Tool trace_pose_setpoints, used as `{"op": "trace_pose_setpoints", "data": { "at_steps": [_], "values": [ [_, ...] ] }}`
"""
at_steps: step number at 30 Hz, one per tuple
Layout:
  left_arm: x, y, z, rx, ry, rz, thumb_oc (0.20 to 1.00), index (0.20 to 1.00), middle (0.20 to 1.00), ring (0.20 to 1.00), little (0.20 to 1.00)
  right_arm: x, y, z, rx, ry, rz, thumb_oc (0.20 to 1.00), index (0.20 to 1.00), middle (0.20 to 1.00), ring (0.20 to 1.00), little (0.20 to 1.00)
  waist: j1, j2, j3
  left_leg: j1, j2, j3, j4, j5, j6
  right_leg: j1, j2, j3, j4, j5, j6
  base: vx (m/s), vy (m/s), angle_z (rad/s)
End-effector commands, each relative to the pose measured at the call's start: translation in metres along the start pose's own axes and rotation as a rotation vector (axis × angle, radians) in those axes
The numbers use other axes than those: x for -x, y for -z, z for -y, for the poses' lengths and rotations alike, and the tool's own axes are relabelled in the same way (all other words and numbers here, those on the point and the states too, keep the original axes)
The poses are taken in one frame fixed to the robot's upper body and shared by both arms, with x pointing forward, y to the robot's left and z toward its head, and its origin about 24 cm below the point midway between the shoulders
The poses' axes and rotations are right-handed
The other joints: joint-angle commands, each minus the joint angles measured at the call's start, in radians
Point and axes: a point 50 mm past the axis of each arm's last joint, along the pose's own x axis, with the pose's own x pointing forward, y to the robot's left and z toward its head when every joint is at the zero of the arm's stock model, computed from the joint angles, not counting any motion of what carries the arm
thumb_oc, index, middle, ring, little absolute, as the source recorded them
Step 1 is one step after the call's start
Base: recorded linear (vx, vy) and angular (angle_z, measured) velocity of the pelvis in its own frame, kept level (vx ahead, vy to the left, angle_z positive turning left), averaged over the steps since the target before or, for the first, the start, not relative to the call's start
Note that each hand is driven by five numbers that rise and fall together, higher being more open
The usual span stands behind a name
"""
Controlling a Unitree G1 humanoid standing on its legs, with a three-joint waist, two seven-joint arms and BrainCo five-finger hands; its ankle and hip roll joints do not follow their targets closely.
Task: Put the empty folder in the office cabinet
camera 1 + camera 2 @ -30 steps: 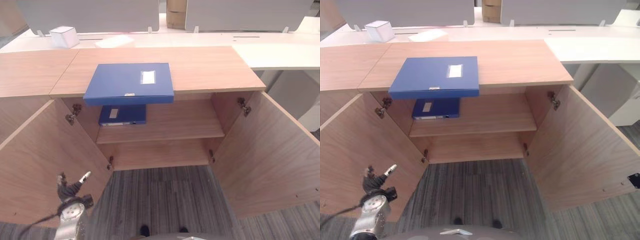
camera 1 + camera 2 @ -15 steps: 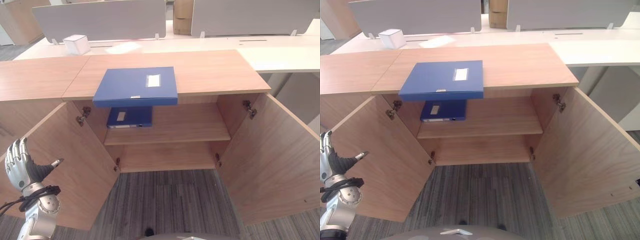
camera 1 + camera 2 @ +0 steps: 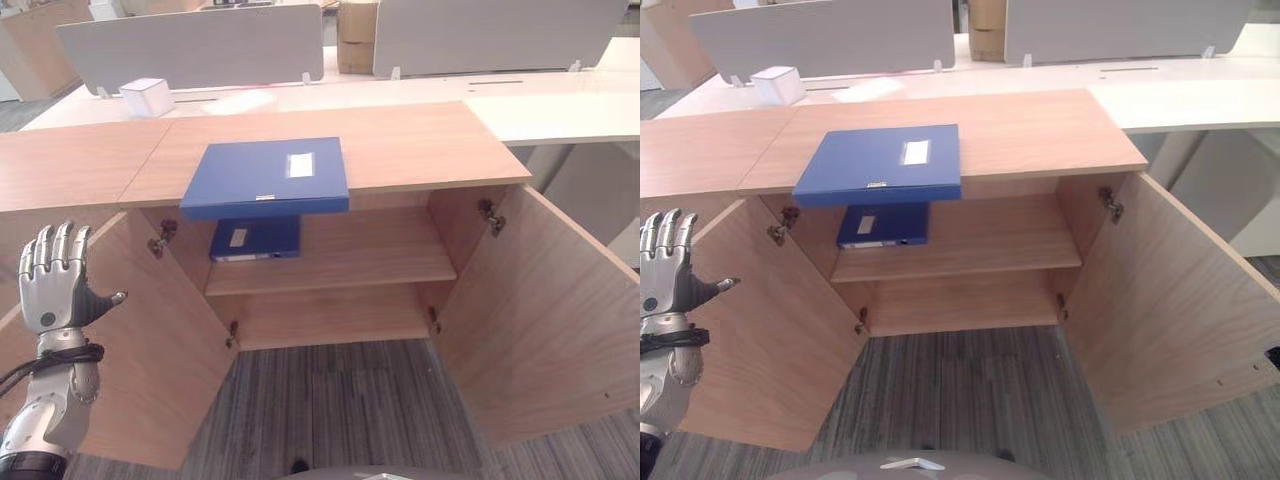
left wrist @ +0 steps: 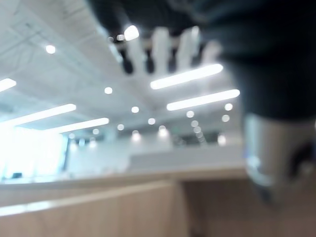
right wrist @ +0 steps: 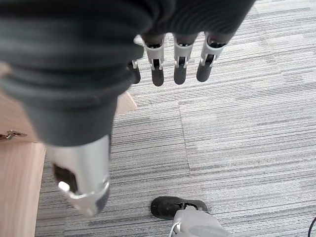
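The robot's left hand (image 3: 58, 285) is showing at the lower left of the left eye view, raised upright on its silver forearm, fingers straight and spread, thumb pointing right, holding nothing. The right hand (image 5: 175, 61) is pointing its relaxed fingers down, holding nothing.

lower folder (image 3: 255, 238) half hidden under top folder (image 3: 267, 177), left hand (image 4: 163, 49) blurred

Blue folder (image 3: 266, 177) lies flat atop the open cabinet (image 3: 430, 150).

Both eye views look down into the open cabinet (image 3: 330, 280); wrist views face ceiling and floor.
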Motion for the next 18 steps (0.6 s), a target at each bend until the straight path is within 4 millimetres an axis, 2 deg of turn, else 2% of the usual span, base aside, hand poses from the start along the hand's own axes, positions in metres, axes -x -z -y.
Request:
{"op": "trace_pose_setpoints", "data": {
  "at_steps": [1,18],
  "values": [
    [-0.034,-0.009,-0.039,-0.077,-0.148,0.094,1.000,1.000,1.000,1.000,1.000,-0.001,-0.020,0.003,0.012,0.026,0.033,1.000,1.000,1.000,1.000,1.000,-0.026,-0.030,0.009,0.055,-0.013,0.018,0.001,-0.149,-0.033,0.058,-0.064,0.005,0.004,-0.048,0.093,0.00,0.002,-0.04],
    [-0.059,-0.039,-0.044,-0.056,-0.169,0.186,1.000,1.000,1.000,1.000,1.000,0.000,-0.003,0.011,-0.003,0.050,-0.017,1.000,1.000,1.000,1.000,1.000,-0.067,-0.039,-0.001,0.057,-0.006,0.056,0.001,-0.156,-0.035,0.043,-0.062,0.034,0.004,-0.035,0.101,0.00,0.006,-0.07]
  ]
}}
